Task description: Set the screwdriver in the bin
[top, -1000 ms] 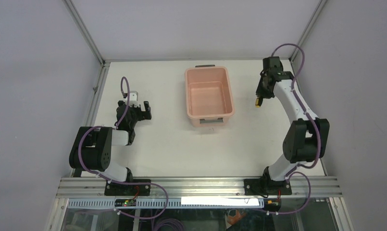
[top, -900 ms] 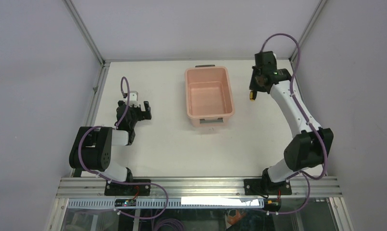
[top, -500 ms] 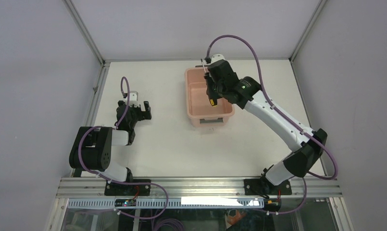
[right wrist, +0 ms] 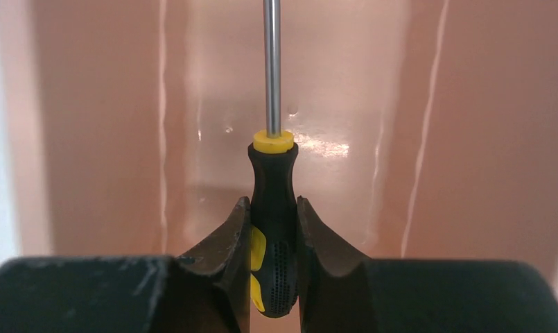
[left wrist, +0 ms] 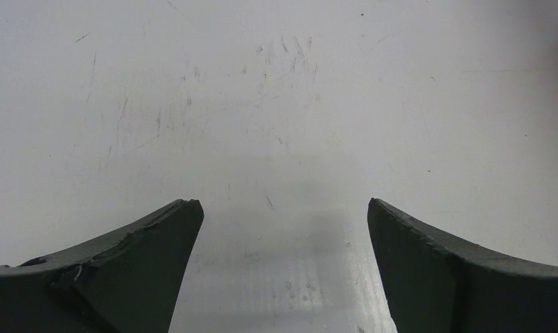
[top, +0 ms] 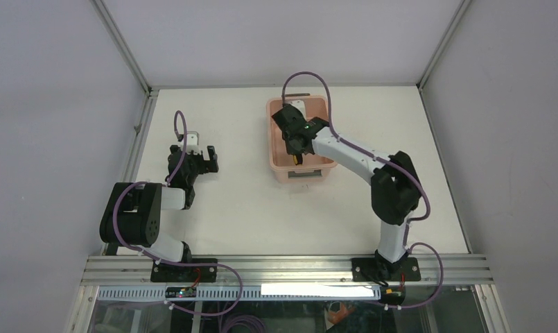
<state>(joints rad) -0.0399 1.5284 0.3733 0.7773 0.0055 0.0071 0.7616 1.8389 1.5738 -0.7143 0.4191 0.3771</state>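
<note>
Screwdriver (top: 297,158) and right gripper (top: 294,144) hang over the bin (top: 269,132) in the top view, toward the tub's 6 o'clock end. The carrying step looks all but done, with the release to come. By that reading, the next move calls for the jaws to part while the tool is inside the rim, perhaps after a little lowering. The right arm rises from its base at 5 o'clock, elbow raised, forearm stretched toward 10 o'clock, wrist tipped down into the tub. The left gripper (top: 201,158) rests at 9 o'clock of the bin, well apart from it, arm folded. In the left wrist view its fingers (left wrist: 144,257) stand wide over the table (left wrist: 276,104), holding nothing. In the right wrist view, narrow jaws pinch the black and yellow handle, and the shaft points to 12 o'clock along the bin's pink floor; whether it touches cannot be told.
</note>
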